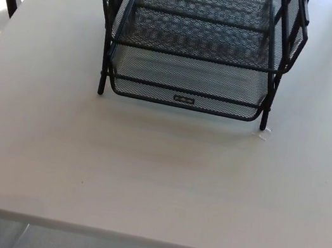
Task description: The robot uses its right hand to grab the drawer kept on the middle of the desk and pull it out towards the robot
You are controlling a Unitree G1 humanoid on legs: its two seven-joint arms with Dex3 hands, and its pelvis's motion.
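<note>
Zero robot hands in the head view; neither the right hand nor the left shows, so how their fingers stand cannot be told. A dark shape at the bottom left corner is too cropped to identify.

Drawer unit: black wire-mesh rack standing at the far middle of the white desk, top cropped by the frame. Its lowest drawer sits in the rack, front rim facing the near side, small label plate at rim centre.

Step, as judged: reach not yet begun; drawer untouched and apparently fully in.

Next move calls for: right hand coming in from the right, over the bare desk, to hook the front rim of the lowest drawer, then a straight pull toward the near edge.

Room: wide bare desk surface between rack and near edge. Watch the rack's front legs beside the rim. A small pale scrap lies just by the right leg.
</note>
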